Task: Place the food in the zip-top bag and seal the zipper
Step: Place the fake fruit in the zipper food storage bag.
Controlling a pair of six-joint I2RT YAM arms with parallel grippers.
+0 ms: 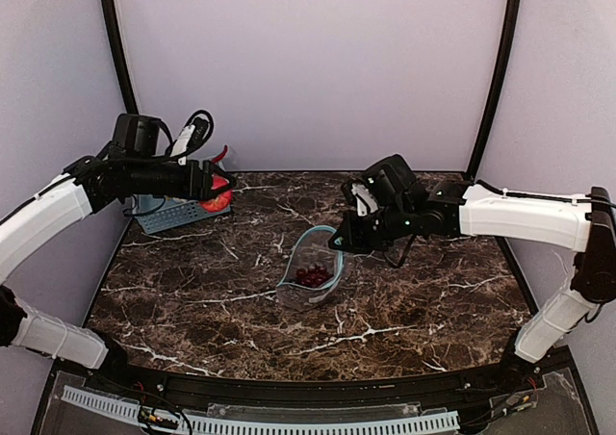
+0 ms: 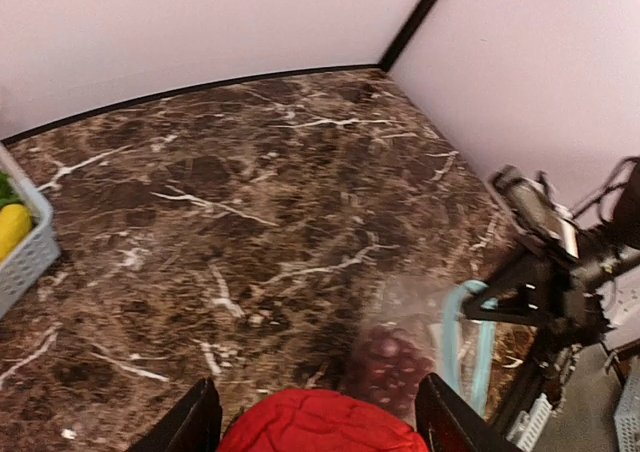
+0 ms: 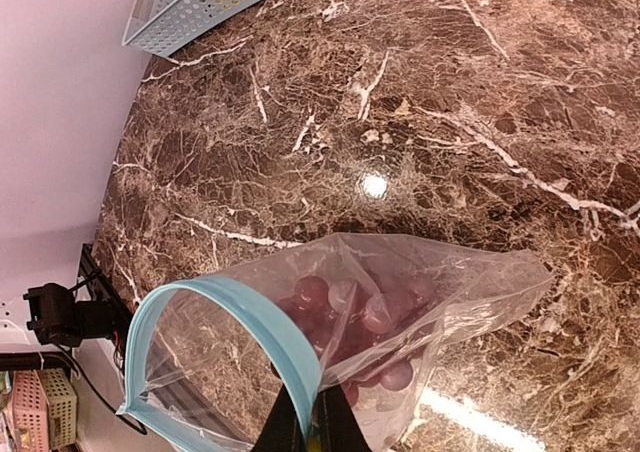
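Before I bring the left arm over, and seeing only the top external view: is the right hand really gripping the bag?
Observer: Yes. The right hand is pinched on the teal zipper, holding the mouth of the zip-top bag open.
Operator: And that dark blob inside?
Observer: A purple grape bunch, low in the bag.
Operator: Good, the red fruit goes next. Anything left in the basket?
Observer: A yellow piece and something green show in the corner of the blue basket; the rest is out of view.
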